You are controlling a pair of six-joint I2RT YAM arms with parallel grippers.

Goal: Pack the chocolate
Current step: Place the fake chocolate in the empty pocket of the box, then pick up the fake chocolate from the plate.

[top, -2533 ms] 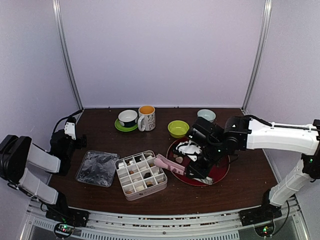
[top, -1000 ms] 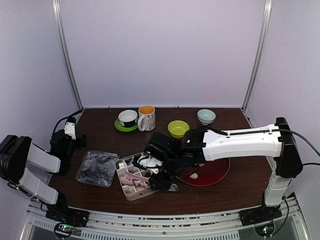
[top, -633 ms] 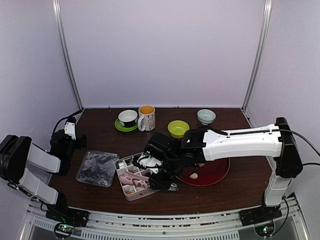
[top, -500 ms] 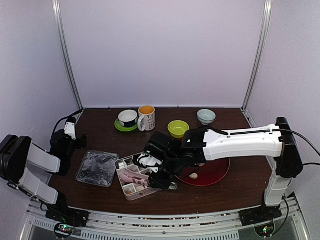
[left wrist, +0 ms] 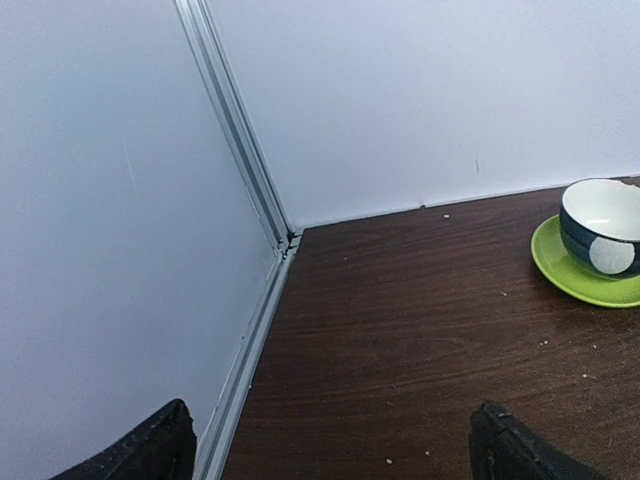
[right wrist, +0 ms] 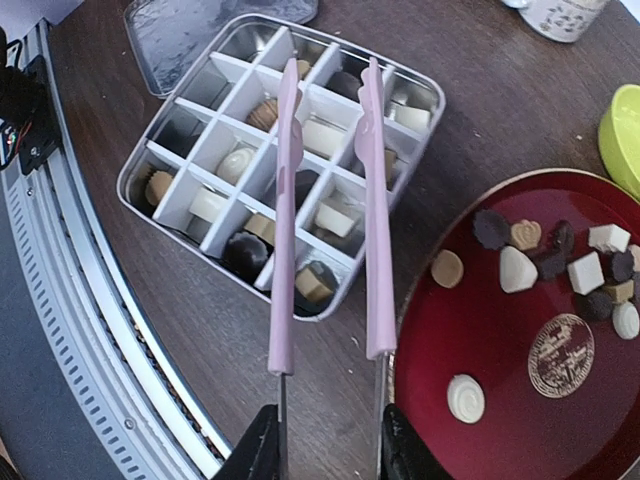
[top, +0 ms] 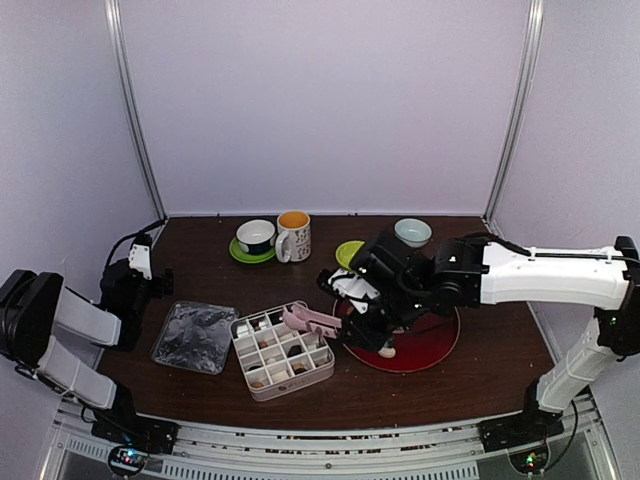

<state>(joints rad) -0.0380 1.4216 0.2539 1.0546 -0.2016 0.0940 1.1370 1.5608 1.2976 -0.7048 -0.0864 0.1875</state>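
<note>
Chocolate pieces (right wrist: 517, 268) in dark, tan and cream lie on the red plate (right wrist: 480, 450), and one sits in most cells of the divided tin box (right wrist: 200, 250). My right gripper (right wrist: 330, 445) is shut on the handle end of the pink tongs (right wrist: 373, 230). The tong arms stand apart with nothing between them, their tips above the box. From above, the tongs (top: 310, 320) hang between the box (top: 282, 350) and the plate (top: 430, 350). At the far left, my left gripper (top: 140, 275) is open and empty over bare table (left wrist: 335, 450).
A clear lid (top: 195, 335) lies left of the box. Along the back stand a blue cup on a green saucer (top: 256, 238), a mug (top: 293, 235), a green bowl (top: 352, 255) and a pale bowl (top: 412, 231). Walls close in the table.
My right arm has lifted the tongs out of the box and drawn back to the right, toward the plate. The left arm has not moved.
</note>
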